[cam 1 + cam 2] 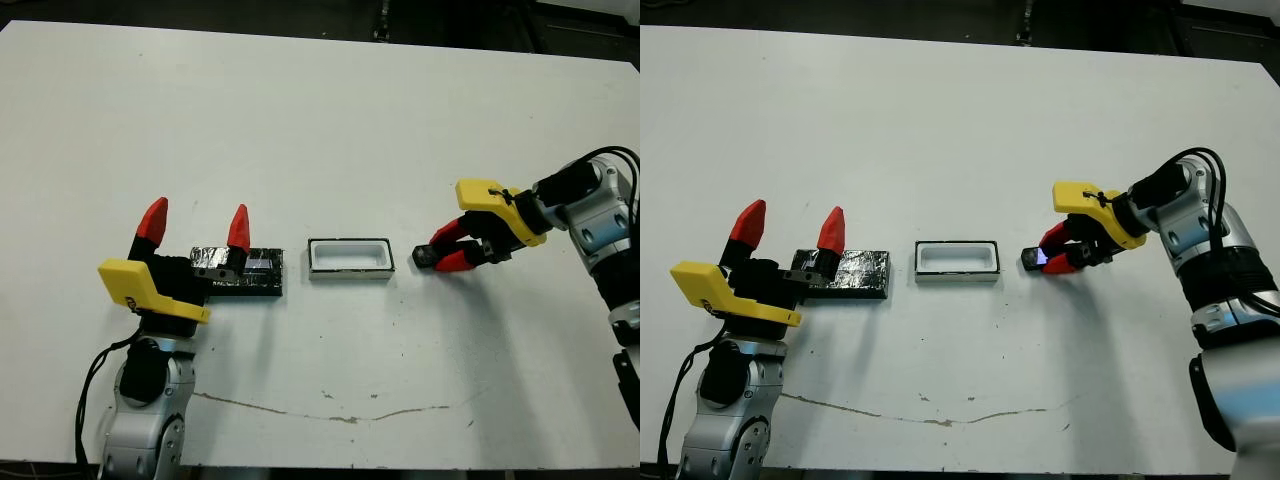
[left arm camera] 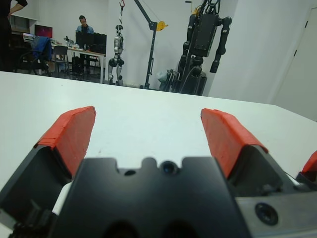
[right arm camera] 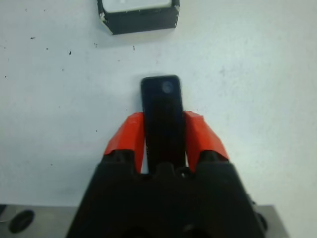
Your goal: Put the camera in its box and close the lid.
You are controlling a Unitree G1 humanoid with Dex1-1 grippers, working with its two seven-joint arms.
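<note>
We see the right gripper clamped on the camera, just right of the box, not inside it. Left gripper spread wide, grasping nothing, at the lid left of the box on the table.

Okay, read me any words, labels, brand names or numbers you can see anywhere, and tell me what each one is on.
No text can be read in any view.
The left gripper has a dark mark on its yellow cover: too small to read.
The lid carries a pale stripe, with no legible lettering.
The camera, the box and the right gripper show no lettering.
</note>
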